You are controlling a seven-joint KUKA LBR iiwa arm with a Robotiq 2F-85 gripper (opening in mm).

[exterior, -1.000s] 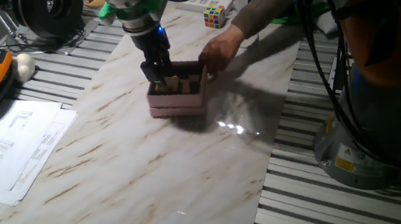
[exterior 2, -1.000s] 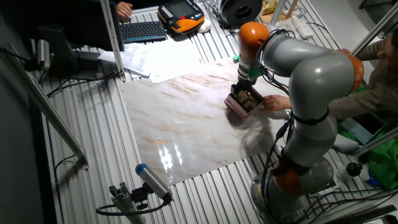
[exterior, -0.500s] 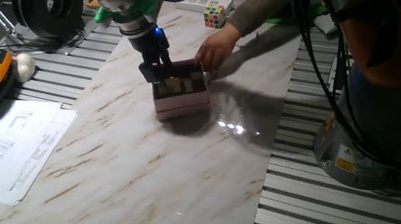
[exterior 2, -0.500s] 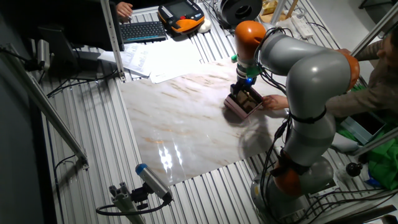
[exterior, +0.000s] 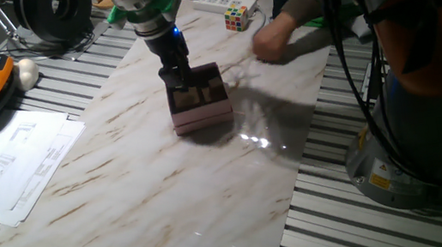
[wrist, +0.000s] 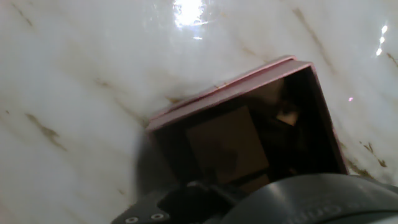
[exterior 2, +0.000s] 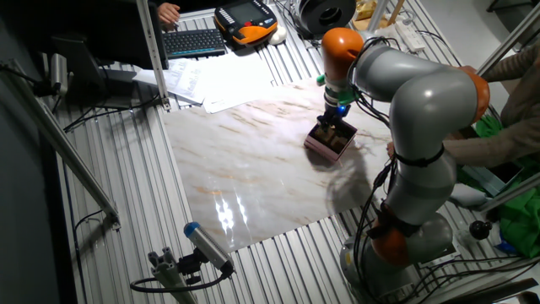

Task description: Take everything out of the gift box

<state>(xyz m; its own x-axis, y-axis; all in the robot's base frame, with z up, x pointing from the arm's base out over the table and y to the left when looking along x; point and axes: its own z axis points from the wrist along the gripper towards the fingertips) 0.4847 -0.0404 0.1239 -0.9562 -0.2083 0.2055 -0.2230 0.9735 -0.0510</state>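
While the gripper (exterior: 181, 80) reached down into the gift box (exterior: 202, 113), seemingly to grasp a wooden block (wrist: 227, 144), its jaw state could not be told.

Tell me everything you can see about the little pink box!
The gift box is small, square and pale pink, seemingly cardboard, with low walls, a dark inside and a stepped rim round its base. It sits open and flat on the marble table, turned askew to the edges. Tan wooden blocks lie inside. The gripper reaches down into one corner; whether its jaws touch anything cannot be told.
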